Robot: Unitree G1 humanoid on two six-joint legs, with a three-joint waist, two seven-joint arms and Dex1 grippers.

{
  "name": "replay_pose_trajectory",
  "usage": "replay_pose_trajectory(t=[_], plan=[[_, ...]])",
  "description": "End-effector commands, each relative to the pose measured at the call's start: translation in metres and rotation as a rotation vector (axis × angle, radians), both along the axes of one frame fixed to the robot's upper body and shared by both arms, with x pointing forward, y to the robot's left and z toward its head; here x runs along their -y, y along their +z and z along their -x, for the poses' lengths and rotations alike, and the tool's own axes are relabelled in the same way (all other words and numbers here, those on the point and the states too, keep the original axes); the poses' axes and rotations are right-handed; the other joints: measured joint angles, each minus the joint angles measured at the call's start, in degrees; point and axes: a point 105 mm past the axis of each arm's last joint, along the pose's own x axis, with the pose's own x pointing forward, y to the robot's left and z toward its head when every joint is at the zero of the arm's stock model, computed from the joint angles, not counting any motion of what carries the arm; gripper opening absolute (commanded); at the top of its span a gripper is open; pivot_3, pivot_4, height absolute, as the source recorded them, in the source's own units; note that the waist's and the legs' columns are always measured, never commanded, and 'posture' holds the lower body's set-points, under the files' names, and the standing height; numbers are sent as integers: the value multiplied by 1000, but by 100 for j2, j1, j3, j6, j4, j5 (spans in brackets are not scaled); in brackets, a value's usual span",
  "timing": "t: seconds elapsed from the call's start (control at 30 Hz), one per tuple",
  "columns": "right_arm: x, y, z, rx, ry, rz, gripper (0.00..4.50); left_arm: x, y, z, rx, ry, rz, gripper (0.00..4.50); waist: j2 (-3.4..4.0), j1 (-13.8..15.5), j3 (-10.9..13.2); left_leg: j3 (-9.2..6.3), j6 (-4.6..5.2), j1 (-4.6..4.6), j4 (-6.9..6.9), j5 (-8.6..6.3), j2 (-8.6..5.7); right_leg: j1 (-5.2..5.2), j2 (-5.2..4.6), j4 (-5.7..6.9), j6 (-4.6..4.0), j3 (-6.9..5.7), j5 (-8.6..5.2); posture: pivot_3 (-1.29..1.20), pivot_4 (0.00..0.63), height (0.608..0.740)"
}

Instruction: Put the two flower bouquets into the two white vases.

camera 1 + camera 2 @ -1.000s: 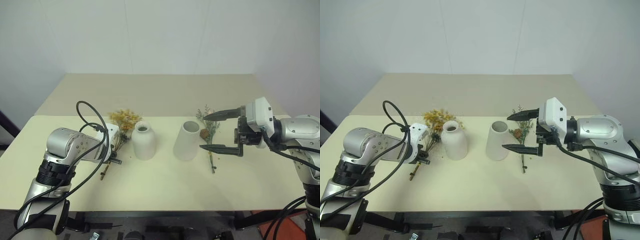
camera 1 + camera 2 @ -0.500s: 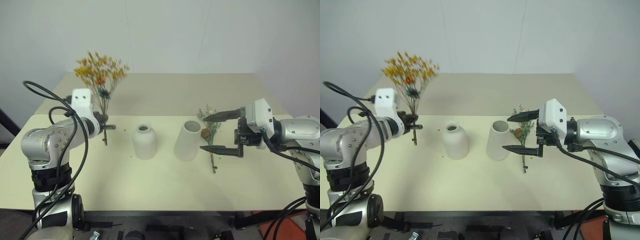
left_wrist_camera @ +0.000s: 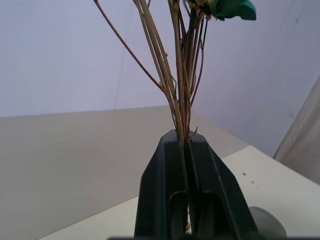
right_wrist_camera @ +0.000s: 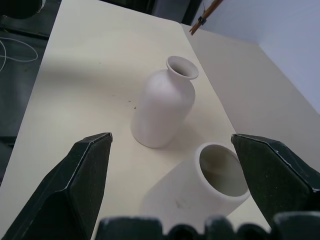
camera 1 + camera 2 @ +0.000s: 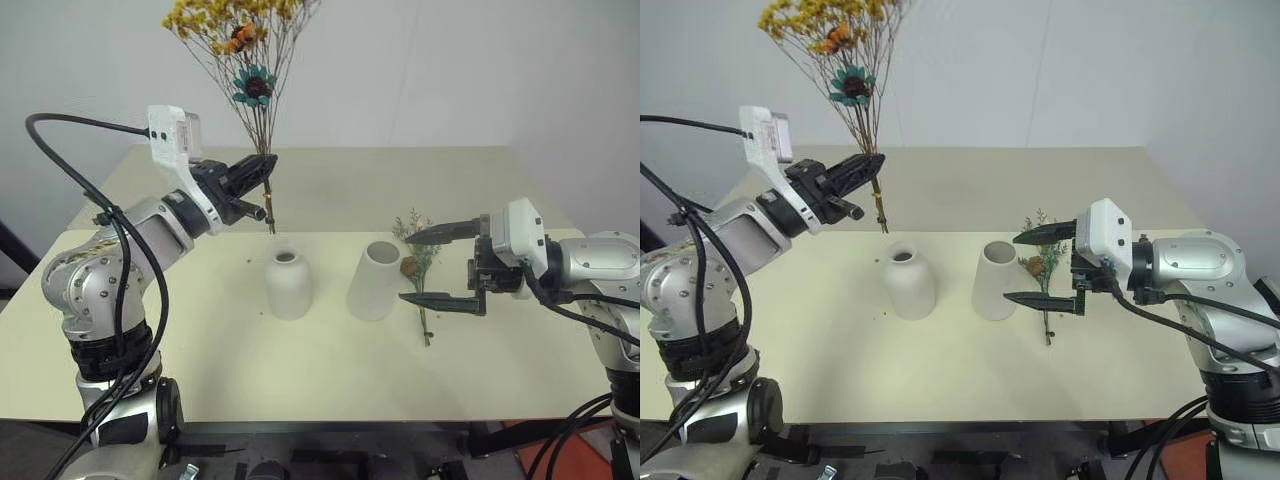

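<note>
While the yellow bouquet (image 5: 243, 40) is pinched upright by the left gripper (image 5: 262, 172), above the bottle vase (image 5: 288, 284) | tapered vase (image 5: 375, 281) just right; green sprig bunch (image 5: 418, 262) flat beside it | right gripper (image 5: 425, 266) spread wide, nothing held

Yellow bouquet (image 5: 845, 60) upright in left claw (image 5: 872, 165) above table (image 5: 940, 360)

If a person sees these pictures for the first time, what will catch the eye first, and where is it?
First comes the yellow bouquet, held upright high above the table by the shut left gripper, its stems hanging over the squat vase. Next are the wide-open black fingers of the right gripper, level beside the tall vase. The grey-green bouquet lies on the table behind them.
</note>
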Motion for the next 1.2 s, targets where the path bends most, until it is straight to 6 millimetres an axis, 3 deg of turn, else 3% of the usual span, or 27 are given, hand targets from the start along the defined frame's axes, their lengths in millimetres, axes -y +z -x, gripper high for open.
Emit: replay_pose_trajectory(t=[0.03, 0.17, 0.63, 1.0, 1.2], plan=[[1, 10, 7, 38, 12, -10, 4500, 4, -3, 13, 120, -32, -54, 16, 0, -8, 0, 1, 0, 1, 0, 0, 0, 0, 0, -1, 0, 2, 0, 0, 150, 740], [1, 10, 8, 38, 9, -11, 4500, 6, -19, 16, 159, -28, -114, 16, 0, 11, 0, 5, 0, 1, 1, 0, 1, -1, 1, 0, 0, 6, 1, 0, 150, 740], [2, 10, 9, 41, 14, -12, 4500, 16, -23, 20, 206, -52, -40, 16, 0, 14, 0, 5, 1, 1, 3, 0, 1, 3, 1, -2, 1, 4, 2, 0, 150, 740], [2, 11, 11, 46, 14, -17, 4500, 15, -50, 12, 190, 1, -24, 16, 0, 22, 0, 5, 2, 3, 3, 0, 2, 5, 1, -2, 1, 5, 2, 0, 150, 740], [1, 11, 13, 46, 17, -21, 4500, 14, -54, 12, 199, 32, -12, 16, 0, 23, 0, 5, 2, 3, 4, 0, 2, 5, 2, -2, 1, 4, 3, 0, 150, 740]])
